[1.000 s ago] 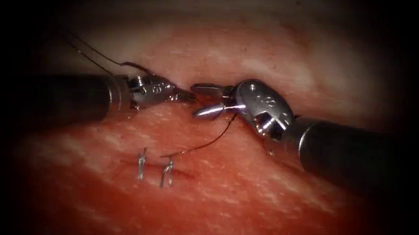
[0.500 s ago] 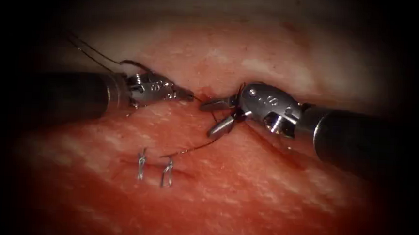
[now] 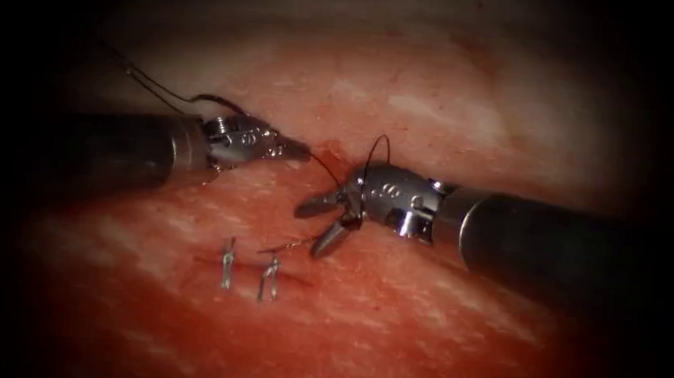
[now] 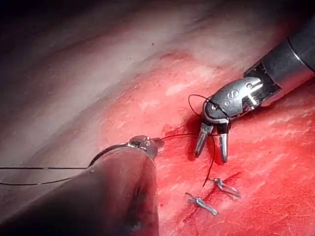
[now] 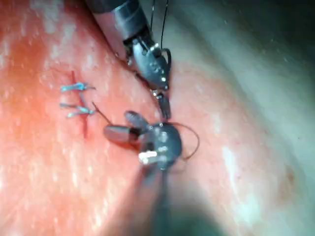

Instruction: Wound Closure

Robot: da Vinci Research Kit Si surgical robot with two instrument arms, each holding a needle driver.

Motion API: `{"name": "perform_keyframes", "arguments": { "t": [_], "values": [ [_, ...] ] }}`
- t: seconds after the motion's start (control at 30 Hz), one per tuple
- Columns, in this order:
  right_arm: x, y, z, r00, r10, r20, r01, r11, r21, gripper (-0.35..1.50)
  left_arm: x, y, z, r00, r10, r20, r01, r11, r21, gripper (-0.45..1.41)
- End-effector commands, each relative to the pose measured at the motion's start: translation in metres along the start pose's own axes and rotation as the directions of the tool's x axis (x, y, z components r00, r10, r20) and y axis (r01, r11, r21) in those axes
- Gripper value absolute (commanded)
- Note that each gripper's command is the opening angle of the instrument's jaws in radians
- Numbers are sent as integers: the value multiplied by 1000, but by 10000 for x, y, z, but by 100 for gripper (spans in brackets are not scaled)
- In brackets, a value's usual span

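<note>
The left tool point(image 3: 296, 151) lies over the tissue point(image 3: 392, 309) above the cut point(image 3: 247, 274), its jaws shut on the dark thread point(image 3: 324, 169). From there the thread arcs over the right tool's wrist point(image 3: 379, 146) and runs down to the right-hand stitch point(image 3: 271, 275). The right tool point(image 3: 309, 230) comes in from the right with its jaws open, one on each side of the thread and gripping nothing. In the left wrist view the open right tool point(image 4: 210, 156) hangs just above the stitches point(image 4: 224, 187), and the left tool's tip point(image 4: 156, 142) pinches the thread.
Two tied stitches with short cut ends point(image 3: 227, 264) cross the cut. A long tail of thread point(image 3: 152, 84) trails away behind the left tool. Red fluid wets the tissue around the cut point(image 4: 192, 142).
The right tool has swung down and to the left toward the stitches, jaws still open, and the thread now loops over its wrist. The left tool has held still.
</note>
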Motion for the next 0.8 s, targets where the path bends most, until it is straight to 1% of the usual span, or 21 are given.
{"name": "perform_keyframes", "arguments": {
  "t": [0.03, 0.1, 0.2, 0.27, 0.6, 0.63, 0.67, 0.7, 0.8],
  "values": [
    [0, 6, 10, 1000, -5, -1, 5, 1000, 6, 49, -1, 1, 8, 1000, 2, -1, -2, 1000, -2, -45],
    [-3, 4, 14, 1000, -12, 10, 12, 1000, 16, 34, -2, 2, 7, 1000, 2, -1, -2, 1000, -3, -45],
    [-7, 1, 19, 999, -24, 39, 23, 999, 31, 19, -4, 3, 5, 1000, -2, -1, 2, 1000, -4, -45],
    [-11, 0, 23, 998, -29, 61, 27, 999, 38, 12, -5, 4, 4, 1000, -1, -1, 1, 1000, -5, -45],
    [-26, -2, 31, 992, -35, 118, 30, 998, 48, 14, -10, 6, -2, 1000, -5, -1, 5, 1000, -8, -45],
    [-27, -3, 32, 992, -31, 124, 25, 998, 52, 3, -10, 7, -3, 1000, -4, -1, 4, 1000, -8, -45],
    [-27, -3, 32, 992, -25, 126, 18, 998, 55, -23, -10, 7, -3, 1000, -4, -1, 4, 1000, -8, -45],
    [-27, -2, 32, 992, -13, 127, 6, 999, 54, -35, -10, 8, -3, 1000, -10, -1, 10, 1000, -8, -45],
    [-27, -3, 29, 992, 16, 125, -22, 999, 47, -35, -11, 11, -5, 1000, -10, -1, 10, 1000, -8, -45]
  ]
}}
